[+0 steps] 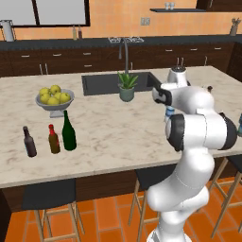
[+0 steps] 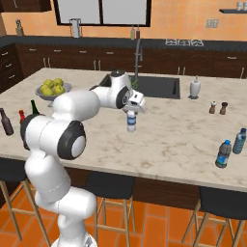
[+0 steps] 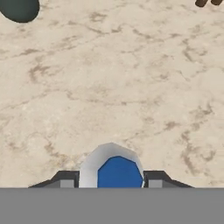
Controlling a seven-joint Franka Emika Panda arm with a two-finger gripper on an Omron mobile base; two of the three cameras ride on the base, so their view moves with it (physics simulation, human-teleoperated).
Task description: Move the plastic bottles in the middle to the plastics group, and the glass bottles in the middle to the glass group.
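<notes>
My gripper (image 2: 131, 111) is shut on a small clear plastic bottle (image 2: 130, 121) with a blue cap (image 3: 119, 172), over the middle of the island counter (image 2: 169, 130). I cannot tell whether its base touches the counter. In the hand view the dark fingertips (image 3: 65, 178) flank the bottle's shoulders. From the left base view, the gripper (image 1: 168, 107) and bottle (image 1: 169, 112) peek out behind my arm. The tall green glass bottle (image 1: 69, 131) stands beside the red-capped brown bottle (image 1: 54, 139) and the blackish bottle (image 1: 29, 142). Two bluish plastic bottles (image 2: 223, 153) (image 2: 239, 141) stand at the counter's right end.
A bowl of yellow fruit (image 1: 54, 98) sits behind the glass group. A potted plant (image 1: 126, 87) stands before the sink (image 1: 101, 82). Two small shakers (image 2: 217, 107) and a soap dispenser (image 2: 195, 88) stand farther back than the plastics. Stools line the front edge.
</notes>
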